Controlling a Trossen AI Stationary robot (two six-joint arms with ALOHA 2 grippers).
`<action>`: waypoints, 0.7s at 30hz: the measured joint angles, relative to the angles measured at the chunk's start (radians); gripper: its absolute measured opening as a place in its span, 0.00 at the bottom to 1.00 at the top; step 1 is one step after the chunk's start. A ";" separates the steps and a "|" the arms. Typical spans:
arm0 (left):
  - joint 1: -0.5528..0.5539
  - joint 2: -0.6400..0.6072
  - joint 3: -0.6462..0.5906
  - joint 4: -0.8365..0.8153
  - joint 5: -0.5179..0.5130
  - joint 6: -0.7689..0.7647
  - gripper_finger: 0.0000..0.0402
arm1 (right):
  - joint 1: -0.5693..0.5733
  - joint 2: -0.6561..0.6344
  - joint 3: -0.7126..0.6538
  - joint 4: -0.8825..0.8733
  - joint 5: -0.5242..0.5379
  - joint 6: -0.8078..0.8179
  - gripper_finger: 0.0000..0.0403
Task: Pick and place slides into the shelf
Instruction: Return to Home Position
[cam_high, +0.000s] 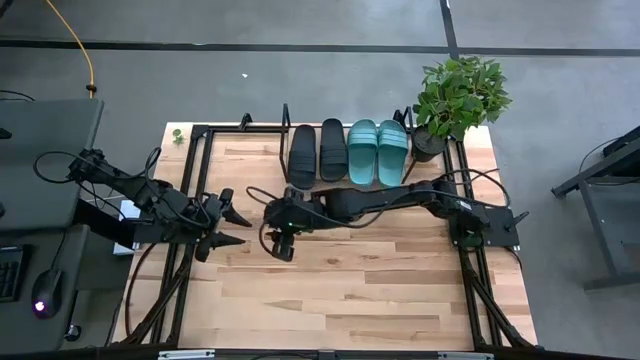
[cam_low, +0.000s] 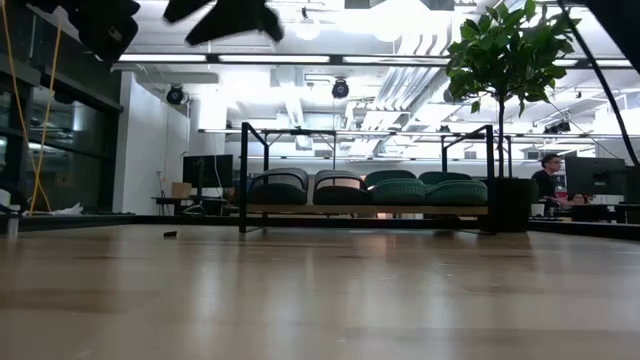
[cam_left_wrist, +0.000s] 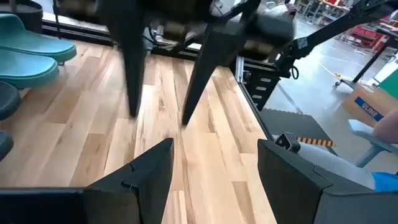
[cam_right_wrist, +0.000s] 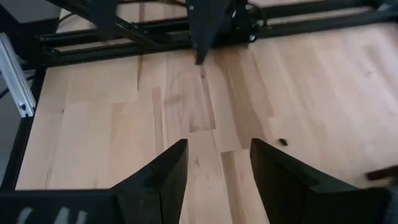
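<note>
Now left pincer (cam_left_wrist: 214, 152), right pincer (cam_right_wrist: 217, 149) spread, empty; teal and black rubber slides (cam_high: 362, 152) on wooden shelf (cam_low: 365, 209): light, bendy, you'd grab strap

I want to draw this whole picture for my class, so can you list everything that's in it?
black slides: two, black, side by side on the shelf, at the left arm's end
teal slides: two, teal-green, on the shelf next to the black ones
shelf: one, light board with black end frames, at the table's far edge
potted plant: one, green leaves in a dark pot, at the table's far corner on the right arm's side
table: one, light wood
person: one, far back in the room
left gripper: one, dark, open and empty, over the table
right gripper: one, dark, open and empty, over the table's middle
</note>
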 joint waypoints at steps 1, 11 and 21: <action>0.000 0.000 0.000 0.002 -0.005 0.005 0.54 | 0.007 -0.016 0.000 -0.009 0.017 -0.007 0.41; 0.000 0.000 0.000 0.079 -0.035 0.035 0.54 | 0.075 -0.097 0.001 -0.031 0.065 -0.124 0.41; 0.000 0.000 0.000 0.104 -0.106 0.067 0.54 | 0.073 -0.123 0.000 -0.105 0.017 -0.156 0.41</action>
